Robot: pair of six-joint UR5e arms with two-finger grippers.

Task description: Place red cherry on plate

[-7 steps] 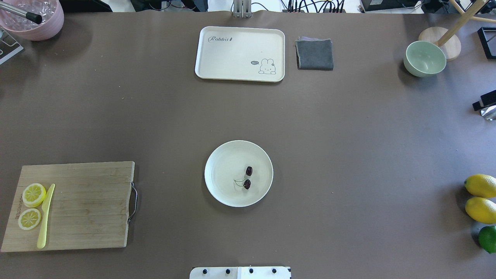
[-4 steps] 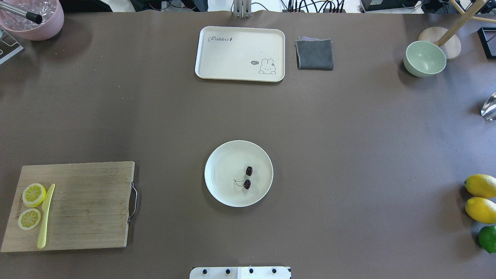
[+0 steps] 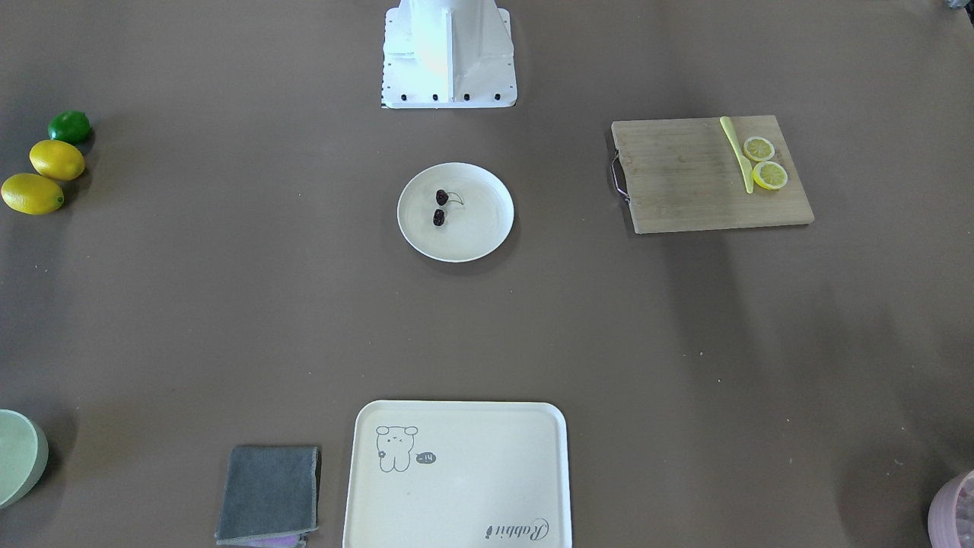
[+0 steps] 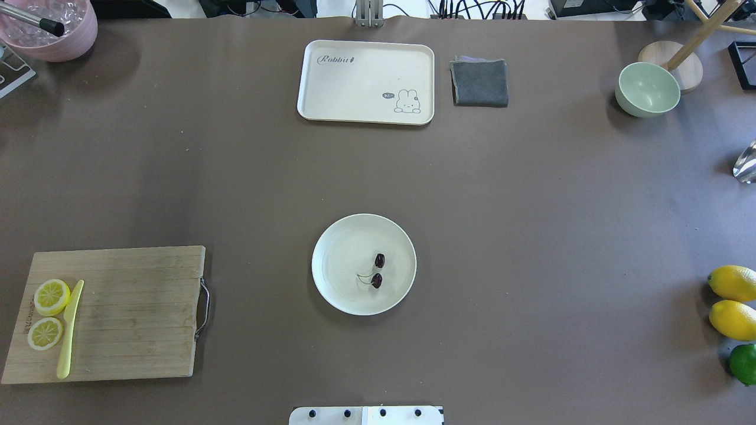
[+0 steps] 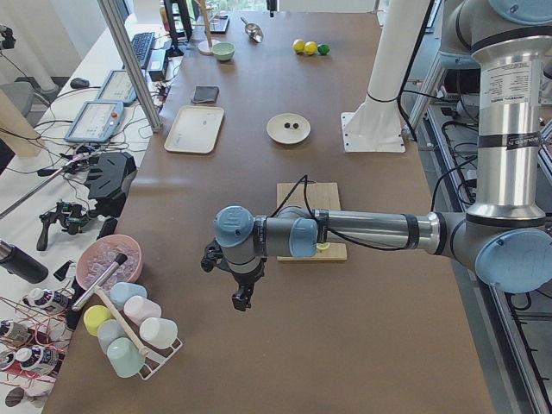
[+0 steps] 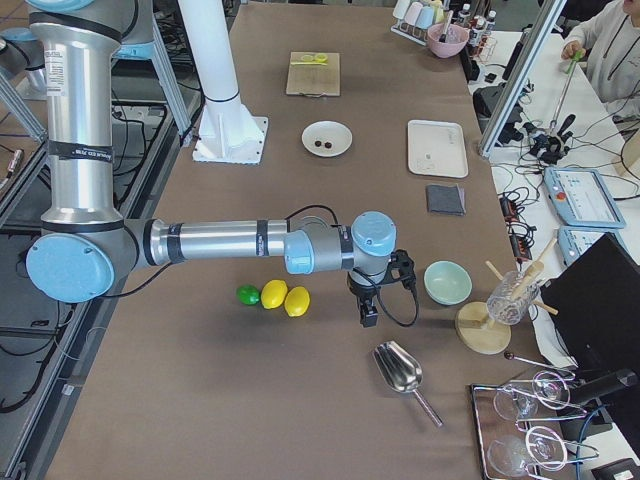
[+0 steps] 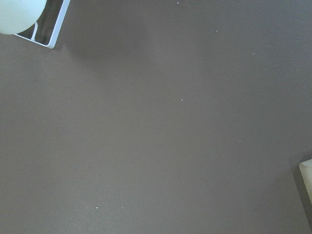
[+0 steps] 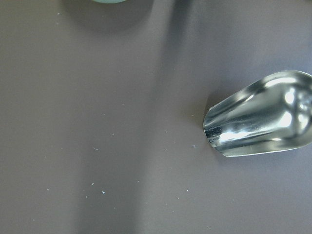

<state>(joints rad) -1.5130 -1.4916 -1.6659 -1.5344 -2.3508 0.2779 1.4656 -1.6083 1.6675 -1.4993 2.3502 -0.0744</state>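
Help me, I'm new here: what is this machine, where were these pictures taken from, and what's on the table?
A left arm and a right arm share a table, each ending in a two-finger tool. Two pictures look down on the table, two look along it from its ends, two come from wrist cameras. The red cherry lies on the plate; a cutting board, tray and green bowl sit around. The left tool and right tool hang near the table's ends, seemingly empty.

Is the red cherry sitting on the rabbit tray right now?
No, the red cherry lies inside the round plate near the table's middle, well apart from the tray.
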